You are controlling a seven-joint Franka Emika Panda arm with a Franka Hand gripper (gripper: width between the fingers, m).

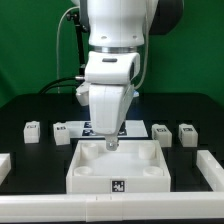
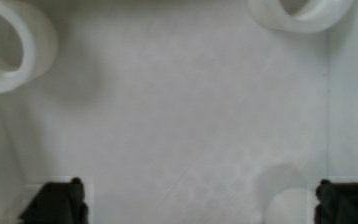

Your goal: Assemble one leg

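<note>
Poised low over the white tray (image 1: 90, 178) near the desk's (image 1: 40, 150) front edge, jaws spread wide, legs (image 1: 160, 131) lying behind.

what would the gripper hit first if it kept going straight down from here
Most likely the bare inner floor of the white tray. The gripper points down into it, open and empty, with nothing between the fingers. The corner sockets lie off to the side. Remaining height is unclear.
</note>
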